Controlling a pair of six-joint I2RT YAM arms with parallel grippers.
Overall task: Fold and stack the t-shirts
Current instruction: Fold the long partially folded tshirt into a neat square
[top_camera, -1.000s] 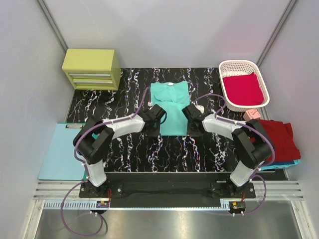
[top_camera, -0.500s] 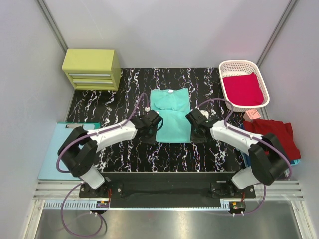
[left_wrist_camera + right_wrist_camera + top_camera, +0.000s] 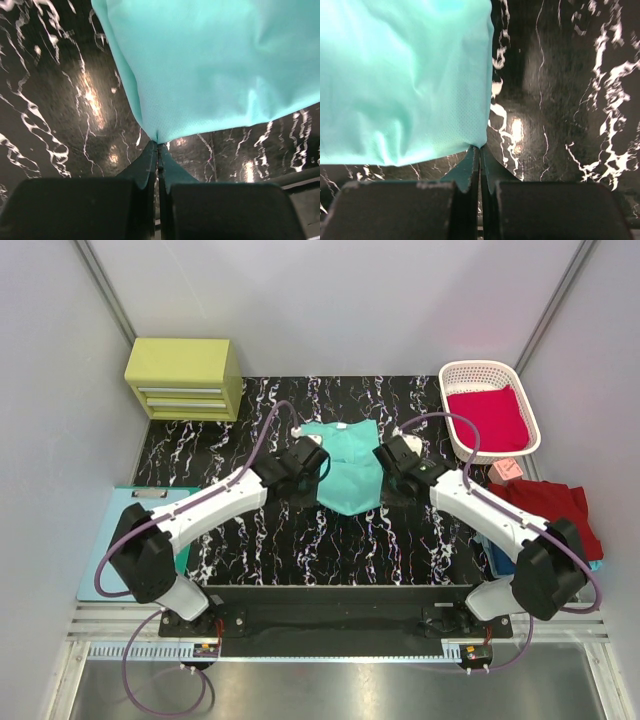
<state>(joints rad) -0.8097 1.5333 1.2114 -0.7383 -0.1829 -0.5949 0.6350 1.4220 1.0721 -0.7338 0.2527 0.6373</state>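
Note:
The mint-teal t-shirt (image 3: pixel 347 465) lies mid-table, its near part lifted off the black marbled table (image 3: pixel 260 540). My left gripper (image 3: pixel 312 472) is shut on its near-left corner (image 3: pixel 159 134). My right gripper (image 3: pixel 384 468) is shut on its near-right corner (image 3: pixel 479 142). The cloth (image 3: pixel 215 65) hangs from both pinches and shows in the right wrist view (image 3: pixel 400 75) too. A crimson t-shirt (image 3: pixel 488 418) lies in the white basket (image 3: pixel 455 372). A dark red t-shirt (image 3: pixel 565 520) lies at the right edge on a blue one (image 3: pixel 585 568).
A yellow-green drawer unit (image 3: pixel 183 378) stands at the back left. A pale blue clipboard (image 3: pixel 110 550) lies at the left edge. A small pink object (image 3: pixel 507 470) sits near the basket. Grey walls enclose the table.
Both grippers have moved away from me with the shirt's near corners, carrying the near hem up and back over the shirt. The visible shirt has grown shorter.

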